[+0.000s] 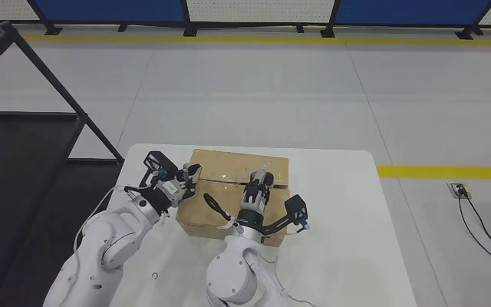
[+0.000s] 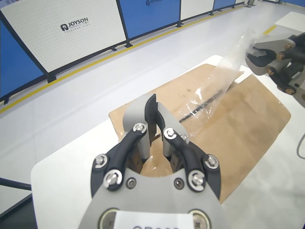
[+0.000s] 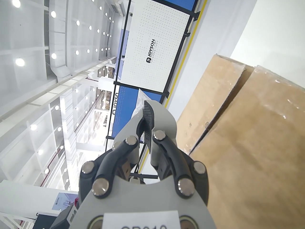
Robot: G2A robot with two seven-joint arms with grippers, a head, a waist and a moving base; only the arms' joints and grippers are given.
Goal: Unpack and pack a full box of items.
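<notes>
The right gripper's (image 3: 147, 107) fingers are pressed together on the end of a clear tape strip (image 3: 140, 97), and a tongue of the film sticks out just past the tips. From that grip the clear tape strip (image 2: 214, 89) runs down at a slant, loose and crinkled, to the top of the cardboard box (image 2: 238, 125). It meets the box along the dark seam between the two top flaps. The left gripper (image 2: 152, 102) has its fingers closed flat against each other, and I cannot make out anything caught between them. It sits at the box's left end, with the tape's lower end just beside one finger. From above, the right gripper (image 1: 258, 182) hangs over the middle of the cardboard box (image 1: 230, 165) and the left gripper (image 1: 189, 175) is at its left edge. The box lies flat, flaps up, in the middle of the white table (image 1: 337, 230).
</notes>
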